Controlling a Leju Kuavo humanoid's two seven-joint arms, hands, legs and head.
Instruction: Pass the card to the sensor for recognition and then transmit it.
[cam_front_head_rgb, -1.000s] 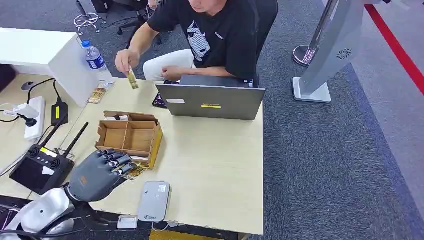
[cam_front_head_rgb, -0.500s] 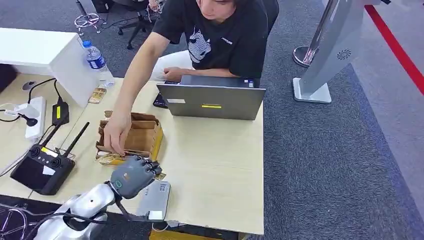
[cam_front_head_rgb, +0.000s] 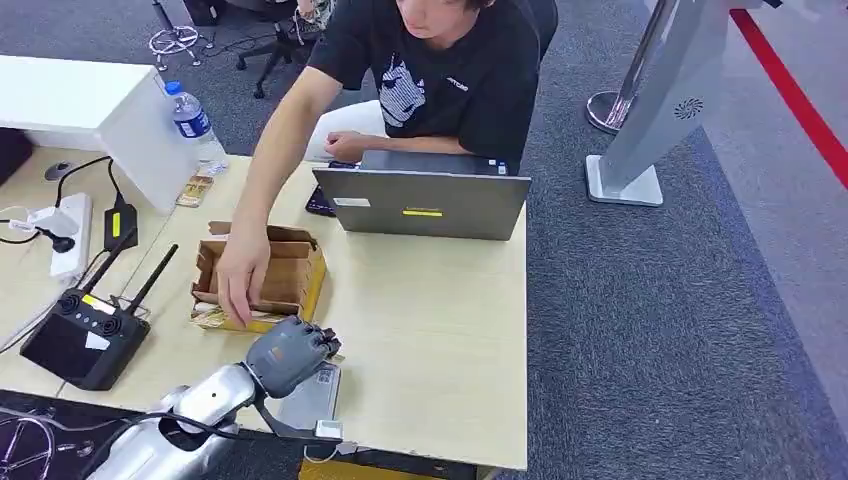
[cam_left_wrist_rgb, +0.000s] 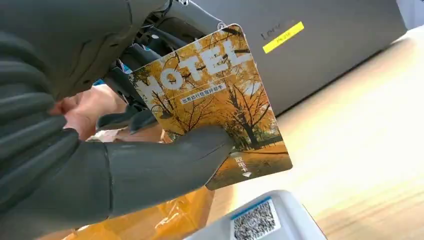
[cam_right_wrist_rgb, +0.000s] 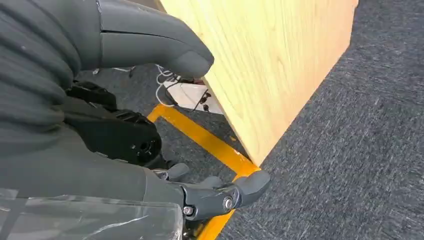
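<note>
Office setting: a person (cam_front_head_rgb: 440, 70) is sitting at a pale wooden desk (cam_front_head_rgb: 430, 330) behind a grey laptop (cam_front_head_rgb: 425, 203); grey carpet (cam_front_head_rgb: 650, 330) is covering the floor, a swivel chair base (cam_front_head_rgb: 175, 40) standing behind.

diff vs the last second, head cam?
The left hand lowered the hotel card over the grey sensor. The person's hand came down from above the table into the box. Laptop, bottle and remote stayed put.
</note>
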